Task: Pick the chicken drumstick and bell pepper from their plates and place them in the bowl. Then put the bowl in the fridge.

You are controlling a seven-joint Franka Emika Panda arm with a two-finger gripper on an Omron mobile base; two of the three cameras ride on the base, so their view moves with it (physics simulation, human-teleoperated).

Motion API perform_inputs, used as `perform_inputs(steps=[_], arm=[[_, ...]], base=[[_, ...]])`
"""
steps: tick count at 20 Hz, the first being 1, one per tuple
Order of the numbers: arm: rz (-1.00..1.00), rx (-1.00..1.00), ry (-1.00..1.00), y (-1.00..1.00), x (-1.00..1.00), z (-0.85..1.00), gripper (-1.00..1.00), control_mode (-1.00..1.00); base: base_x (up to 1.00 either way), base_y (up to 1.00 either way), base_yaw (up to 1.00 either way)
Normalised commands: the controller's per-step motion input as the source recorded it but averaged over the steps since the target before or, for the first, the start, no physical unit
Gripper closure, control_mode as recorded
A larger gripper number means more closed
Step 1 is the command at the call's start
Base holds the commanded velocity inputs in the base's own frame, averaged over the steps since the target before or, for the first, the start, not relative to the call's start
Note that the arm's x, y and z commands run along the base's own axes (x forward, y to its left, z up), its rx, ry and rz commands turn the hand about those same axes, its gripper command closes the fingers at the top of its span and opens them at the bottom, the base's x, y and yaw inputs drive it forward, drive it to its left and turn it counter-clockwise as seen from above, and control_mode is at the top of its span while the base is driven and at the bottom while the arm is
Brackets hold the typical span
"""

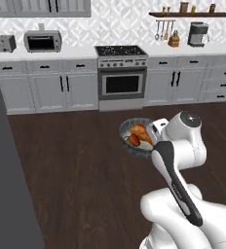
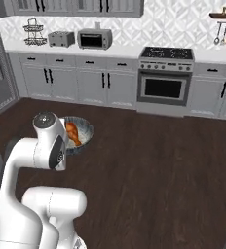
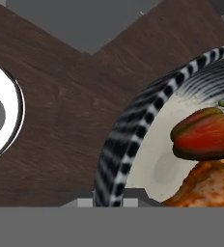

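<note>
Gripper [image 3: 109, 202] pinches the rigid bowl [image 3: 133, 140] by its rim; the drumstick [image 3: 205, 185] and pepper [image 3: 205, 135] inside could roll.

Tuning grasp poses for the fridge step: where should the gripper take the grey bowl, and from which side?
Take the bowl by its rim, one finger inside and one outside. The wall is thin and flared. Pick the stretch of rim away from the bell pepper and chicken drumstick, which fill one side, and come from above that free edge.
</note>
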Motion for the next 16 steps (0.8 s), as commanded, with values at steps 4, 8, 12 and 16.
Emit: perform_inputs(steps=[4,8,12,16], arm=[[0.00,0.00,0.00,0.00,0.00,0.00,1.00,1.00],[0.00,0.00,0.00,0.00,0.00,0.00,1.00,1.00],[0.00,0.00,0.00,0.00,0.00,0.00,1.00,1.00],[0.00,0.00,0.00,0.00,0.00,0.00,1.00,1.00]], base=[[1.00,0.03,0.17],[1.00,0.00,0.30],[1.00,0.00,0.45],[1.00,0.00,0.49]])
